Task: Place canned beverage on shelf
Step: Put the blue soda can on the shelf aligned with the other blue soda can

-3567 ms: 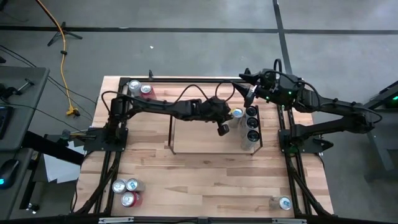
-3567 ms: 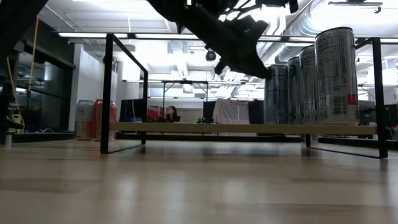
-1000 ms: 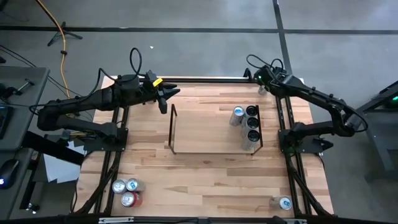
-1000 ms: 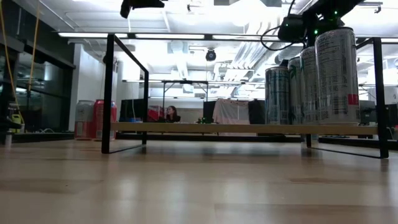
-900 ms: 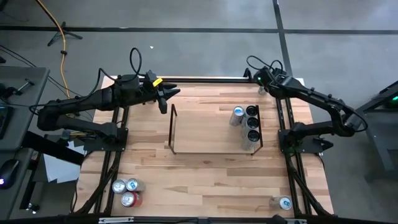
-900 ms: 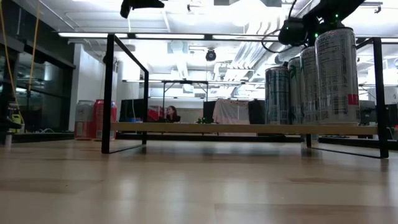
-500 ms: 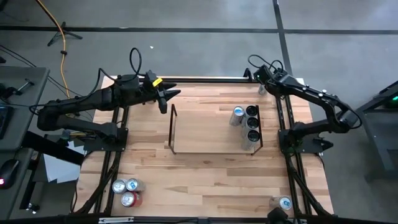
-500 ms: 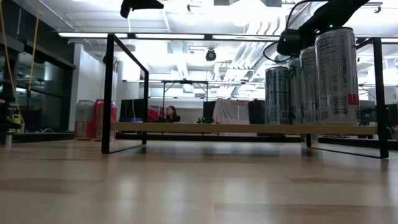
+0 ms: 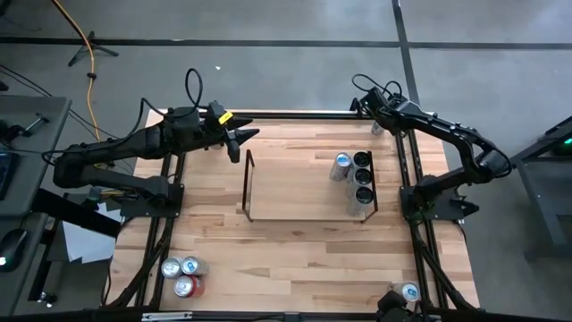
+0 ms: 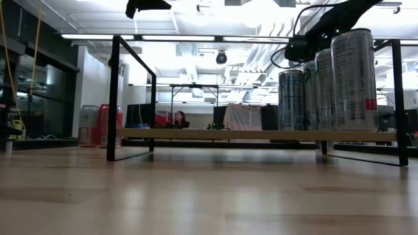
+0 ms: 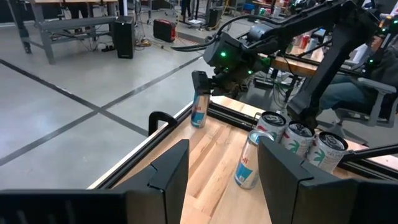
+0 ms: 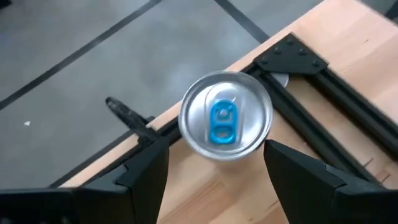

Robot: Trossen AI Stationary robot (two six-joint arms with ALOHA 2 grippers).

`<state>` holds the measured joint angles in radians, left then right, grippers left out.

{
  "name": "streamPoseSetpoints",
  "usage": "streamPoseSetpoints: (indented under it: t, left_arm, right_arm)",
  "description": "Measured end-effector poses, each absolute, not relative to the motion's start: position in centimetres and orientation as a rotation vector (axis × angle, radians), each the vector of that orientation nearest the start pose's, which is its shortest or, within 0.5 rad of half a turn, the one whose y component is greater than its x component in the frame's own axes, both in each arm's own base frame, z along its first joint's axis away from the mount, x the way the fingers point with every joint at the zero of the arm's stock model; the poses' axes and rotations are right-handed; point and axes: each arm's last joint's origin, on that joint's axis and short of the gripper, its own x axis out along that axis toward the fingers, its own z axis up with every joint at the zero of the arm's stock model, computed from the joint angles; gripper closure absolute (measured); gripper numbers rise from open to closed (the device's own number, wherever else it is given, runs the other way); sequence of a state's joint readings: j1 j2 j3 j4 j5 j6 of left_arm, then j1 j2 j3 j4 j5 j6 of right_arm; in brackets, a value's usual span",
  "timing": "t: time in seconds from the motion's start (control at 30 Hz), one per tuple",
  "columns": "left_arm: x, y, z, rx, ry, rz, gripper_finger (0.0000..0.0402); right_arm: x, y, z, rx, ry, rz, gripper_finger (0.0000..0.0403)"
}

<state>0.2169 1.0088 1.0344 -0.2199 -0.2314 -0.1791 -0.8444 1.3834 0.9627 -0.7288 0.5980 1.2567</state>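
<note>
One can (image 12: 226, 116) sits squarely under the right gripper (image 12: 214, 163), standing upright at the far right corner of the worktop (image 9: 295, 250), beyond the shelf (image 9: 308, 186) and close to the black rail frame (image 9: 295, 114). Both fingers stand apart either side of its silver lid with the blue tab, not yet touching. It looks like a slim, smooth metal cylinder: probably fairly heavy if full, rigid at lid and base but thin-walled and easy to dent, and slick enough to slip. My judgement is that the best hold is across the body below the rim, squeezing gently. On the shelf's right end four cans (image 9: 356, 179) already stand. Above and just behind the shelf's left end, the left gripper (image 9: 239, 141) waits, its fingers (image 11: 166, 168) parted and empty.
</note>
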Motion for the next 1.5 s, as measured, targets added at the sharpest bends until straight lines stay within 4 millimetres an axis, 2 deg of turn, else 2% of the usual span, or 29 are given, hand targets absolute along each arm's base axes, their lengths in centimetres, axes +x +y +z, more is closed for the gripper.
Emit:
streamPoseSetpoints:
  t: [0.4, 0.63, 0.77, 0.87, 1.03, 1.13, 1.27, 1.4, 1.5]
  left_arm:
    - [21.0, 5.4, 37.5, -0.147, 0.16, 0.479, 0.0254]
    - [21.0, 5.4, 37.5, -0.147, 0.16, 0.479, 0.0254]
    - [21.0, 5.4, 37.5, -0.147, 0.159, 0.479, 0.0254]
    - [21.0, 5.4, 37.5, -0.147, 0.16, 0.479, 0.0254]
    - [21.0, 5.4, 37.5, -0.147, 0.16, 0.479, 0.0254]
    - [21.0, 5.4, 37.5, -0.147, 0.16, 0.479, 0.0254]
    - [21.0, 5.4, 37.5, -0.147, 0.16, 0.479, 0.0254]
    - [21.0, 5.4, 37.5, -0.147, 0.16, 0.479, 0.0254]
    - [21.0, 5.4, 37.5, -0.147, 0.16, 0.479, 0.0254]
  right_arm:
    - [16.0, -19.9, 23.6, 1.052, 0.295, -1.835, 0.0153]
    - [16.5, -19.8, 23.5, 1.005, 0.512, -1.63, 0.0153]
    - [16.6, -19.7, 23.5, 1.01, 0.548, -1.582, 0.0152]
    - [16.7, -19.6, 23.4, 1.01, 0.565, -1.557, 0.0137]
    - [17.0, -19.3, 23.6, 1.009, 0.565, -1.544, 0.008]
    - [16.9, -19.3, 23.6, 1.069, 0.518, -1.563, 0.0055]
    - [16.9, -19.0, 23.4, 1.17, 0.527, -1.534, 0.0045]
    - [16.8, -18.3, 23.2, 1.16, 0.606, -1.535, 0.0045]
    - [16.6, -17.8, 23.9, 1.131, 0.536, -1.597, 0.0045]
